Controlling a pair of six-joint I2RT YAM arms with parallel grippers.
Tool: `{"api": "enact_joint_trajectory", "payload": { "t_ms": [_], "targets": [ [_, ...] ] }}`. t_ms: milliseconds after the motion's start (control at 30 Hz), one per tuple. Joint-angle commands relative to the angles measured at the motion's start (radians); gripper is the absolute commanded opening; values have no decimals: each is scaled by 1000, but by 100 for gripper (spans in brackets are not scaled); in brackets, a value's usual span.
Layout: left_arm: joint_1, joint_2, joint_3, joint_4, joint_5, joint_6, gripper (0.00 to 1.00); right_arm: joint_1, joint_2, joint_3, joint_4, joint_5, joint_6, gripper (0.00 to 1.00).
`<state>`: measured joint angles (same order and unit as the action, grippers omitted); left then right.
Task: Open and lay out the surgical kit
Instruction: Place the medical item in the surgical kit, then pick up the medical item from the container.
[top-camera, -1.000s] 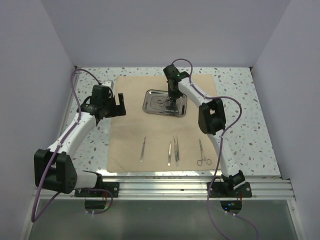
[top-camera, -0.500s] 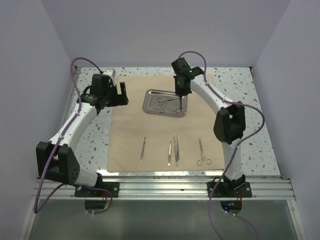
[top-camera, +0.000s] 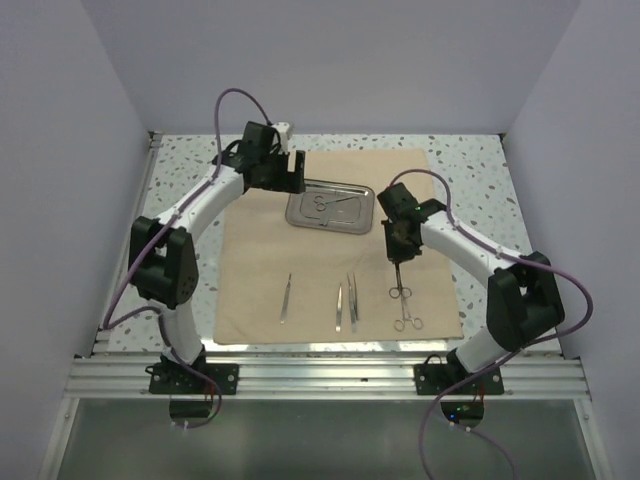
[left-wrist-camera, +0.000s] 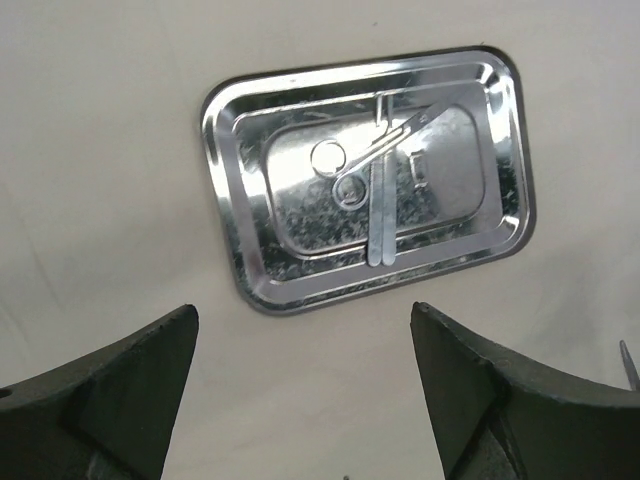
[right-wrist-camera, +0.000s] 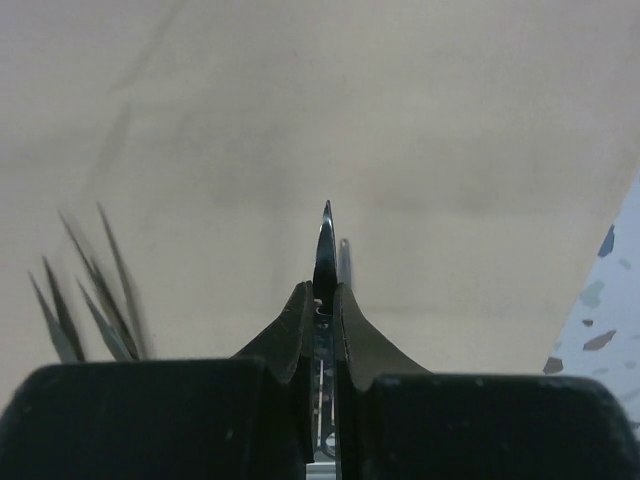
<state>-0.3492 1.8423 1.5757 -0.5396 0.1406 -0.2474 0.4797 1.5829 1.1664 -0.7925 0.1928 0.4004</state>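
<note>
A ring-handled instrument (top-camera: 400, 282) hangs clamped in the closed right pincer (right-wrist-camera: 320, 292), over the cloth wrap (top-camera: 260, 270); forceps (top-camera: 408, 322) lie just below that pincer. A crooked release could drop it across them. The left pincer (left-wrist-camera: 302, 312) gapes open, tray (left-wrist-camera: 218, 190) just ahead.

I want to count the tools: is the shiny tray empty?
Not empty. The steel tray holds a ring-handled tool lying across a straight tool.
</note>
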Motion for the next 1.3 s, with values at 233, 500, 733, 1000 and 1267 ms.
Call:
{"api": "enact_joint_trajectory", "payload": {
  "t_ms": [233,500,733,1000,1267],
  "targets": [
    [-183,313,446,-97,-18,49,89,2,-193,-269,70,-44,31,0],
    [-258,383,437,-31,-110,129,89,3,-207,-257,13,-67,38,83],
    [-281,440,443,39,-165,220,89,2,-248,-221,-46,-70,46,84],
    [-277,540,512,78,-193,295,88,3,-255,-214,-103,-47,52,83],
    [-234,635,579,66,-179,272,87,2,-187,-174,-122,-39,46,82]
  ]
}}
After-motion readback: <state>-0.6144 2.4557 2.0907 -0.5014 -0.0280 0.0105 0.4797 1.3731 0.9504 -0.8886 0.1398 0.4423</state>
